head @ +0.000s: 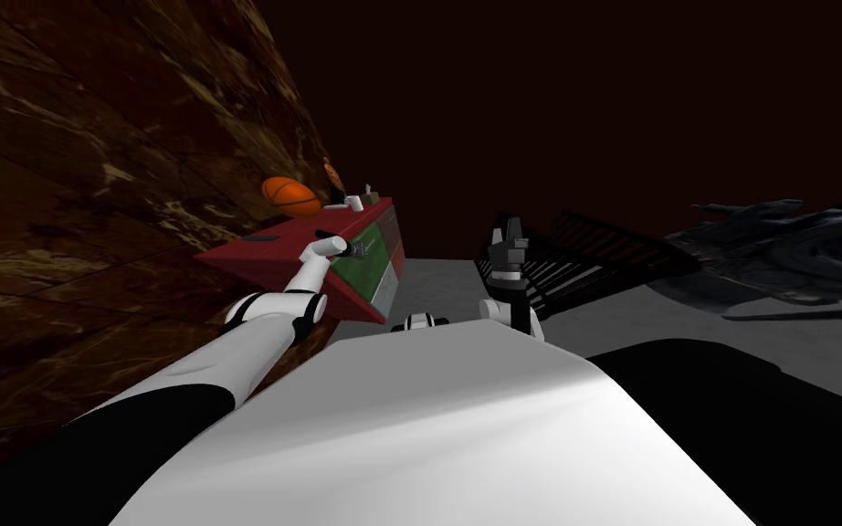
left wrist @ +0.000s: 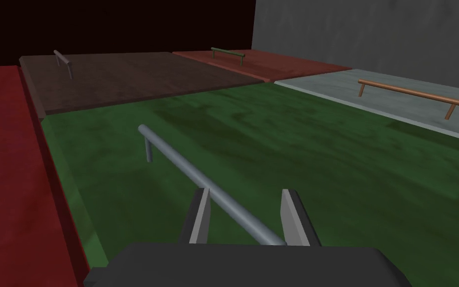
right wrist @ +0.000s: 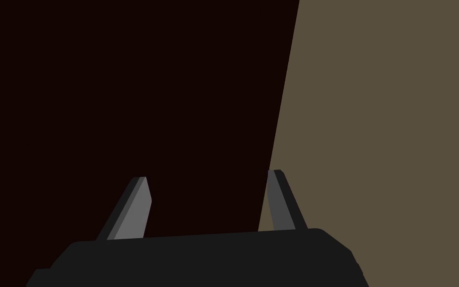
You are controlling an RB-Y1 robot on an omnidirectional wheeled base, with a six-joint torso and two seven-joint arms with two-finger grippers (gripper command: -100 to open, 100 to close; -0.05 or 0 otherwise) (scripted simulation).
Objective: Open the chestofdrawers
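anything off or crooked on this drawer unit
Nothing stands out. The red chest of drawers has its green drawer front level with its neighbours, and the grey bar handle at the left gripper looks straight and undamaged.

You get a dim, rolled head view, walls splaying into the corners, brightest on the white robot body at the bottom, left wrist view evenly lit, soft sheen along the grey handle (left wrist: 183, 164), right wrist view mostly dark, pale light on one face of each right gripper (right wrist: 208, 174) finger.
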